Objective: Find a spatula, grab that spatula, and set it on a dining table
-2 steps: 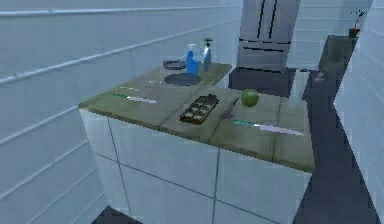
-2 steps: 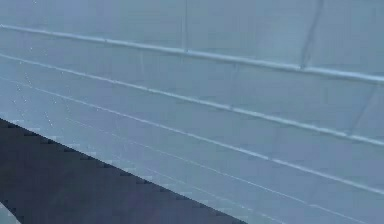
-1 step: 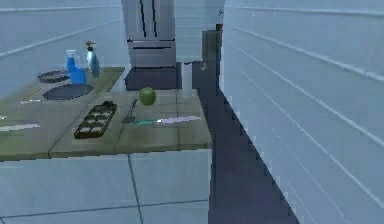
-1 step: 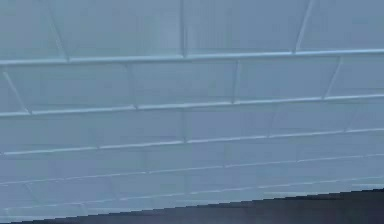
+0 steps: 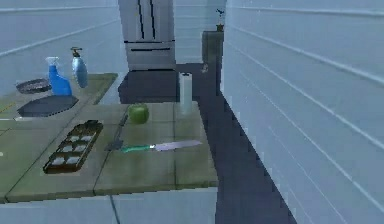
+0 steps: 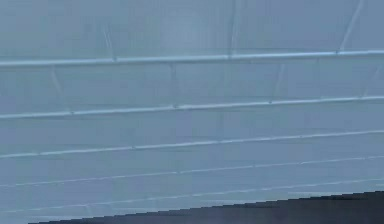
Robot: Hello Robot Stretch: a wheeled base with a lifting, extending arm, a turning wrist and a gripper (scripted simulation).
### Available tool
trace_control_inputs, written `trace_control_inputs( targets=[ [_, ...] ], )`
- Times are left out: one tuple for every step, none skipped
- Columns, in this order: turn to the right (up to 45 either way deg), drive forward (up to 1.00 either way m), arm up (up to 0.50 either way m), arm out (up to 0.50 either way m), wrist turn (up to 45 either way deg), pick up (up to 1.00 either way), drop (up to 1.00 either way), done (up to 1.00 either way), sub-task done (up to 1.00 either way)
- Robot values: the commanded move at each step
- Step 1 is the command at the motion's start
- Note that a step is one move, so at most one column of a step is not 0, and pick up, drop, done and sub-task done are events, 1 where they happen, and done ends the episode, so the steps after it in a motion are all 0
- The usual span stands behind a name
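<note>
A long thin utensil (image 5: 160,146) lies flat on the green-tiled counter (image 5: 170,170) in the forward view. It has a teal middle part, a pale flat end pointing right and a small dark end at the left. I cannot tell from its shape whether it is a spatula or a knife. It rests just in front of a green apple (image 5: 138,114).
Also on the counter are a dark muffin tin (image 5: 74,146), a white paper towel roll (image 5: 185,89), two blue spray bottles (image 5: 60,78) and a dark pan (image 5: 45,104). A grey fridge (image 5: 147,32) stands at the back. A dark floor aisle (image 5: 245,150) runs along a pale panelled wall (image 6: 190,100).
</note>
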Motion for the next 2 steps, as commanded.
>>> trace_control_inputs(
  targets=[
    [45.0, 0.0, 0.0, 0.0, 0.0, 0.0, 0.0, 0.0, 0.0],
    [42.0, 0.0, 0.0, 0.0, 0.0, 0.0, 0.0, 0.0, 0.0]
  ],
)
